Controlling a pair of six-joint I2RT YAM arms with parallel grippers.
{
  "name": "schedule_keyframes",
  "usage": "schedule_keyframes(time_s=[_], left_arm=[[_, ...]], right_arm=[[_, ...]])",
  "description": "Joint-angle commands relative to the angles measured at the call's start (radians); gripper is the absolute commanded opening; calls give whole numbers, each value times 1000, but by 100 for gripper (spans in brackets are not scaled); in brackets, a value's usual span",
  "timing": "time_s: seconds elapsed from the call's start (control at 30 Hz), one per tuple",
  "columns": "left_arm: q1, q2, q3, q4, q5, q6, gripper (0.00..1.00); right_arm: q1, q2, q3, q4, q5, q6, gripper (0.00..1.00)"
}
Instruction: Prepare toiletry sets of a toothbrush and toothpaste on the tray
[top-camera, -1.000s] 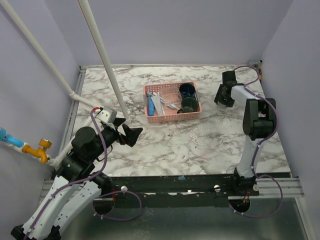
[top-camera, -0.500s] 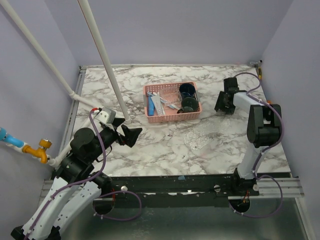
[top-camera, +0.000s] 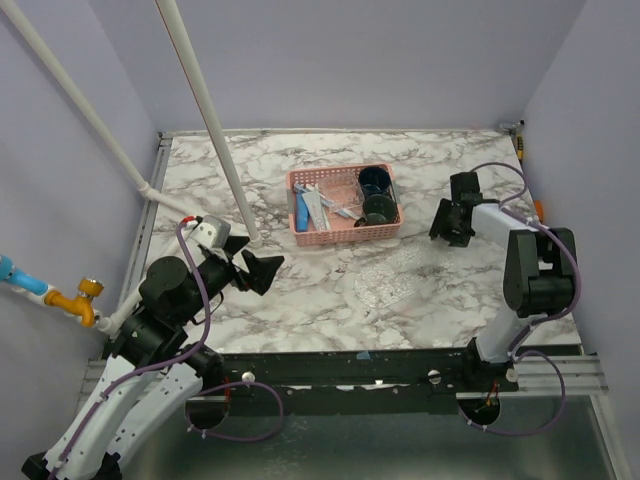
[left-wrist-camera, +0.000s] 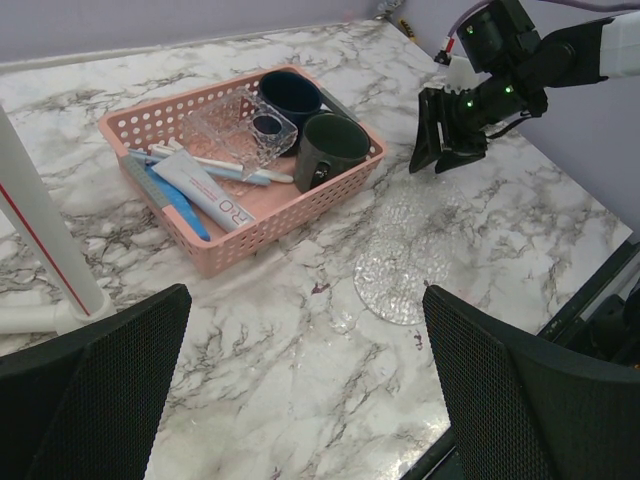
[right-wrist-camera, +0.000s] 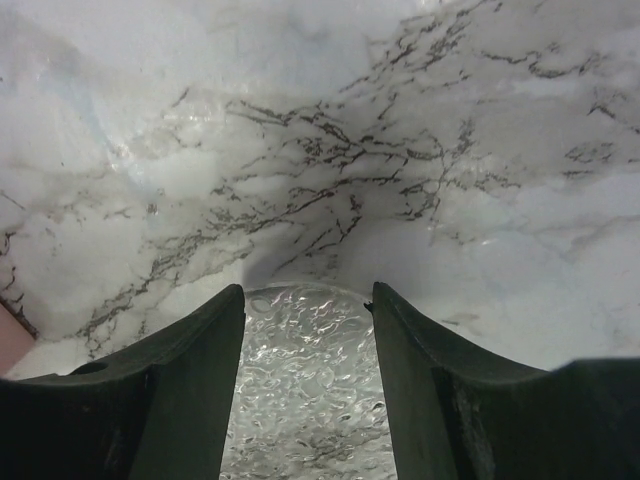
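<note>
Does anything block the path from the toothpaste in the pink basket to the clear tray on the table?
Only the near wall of the basket, which the toothpaste would have to be lifted over. Nothing else visible lies between it and the tray. The right gripper hangs beyond the tray's far side.

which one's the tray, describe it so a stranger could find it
Find the pink basket in the middle of the marble table. Just off its near right corner, on bare marble, lies the tray: flat, clear, bubbly, nearly invisible, and the only clear piece outside the basket.
</note>
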Motion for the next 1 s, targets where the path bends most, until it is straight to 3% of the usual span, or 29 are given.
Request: schedule_keyframes(time_s=[0.0, 0.97], left_arm=[[2, -14, 9, -2, 19, -8, 99], [2, -26, 7, -2, 21, -11, 99]], right_arm=[[23, -22, -91, -51, -54, 39, 58], [270, -279, -411, 1, -118, 296, 61]])
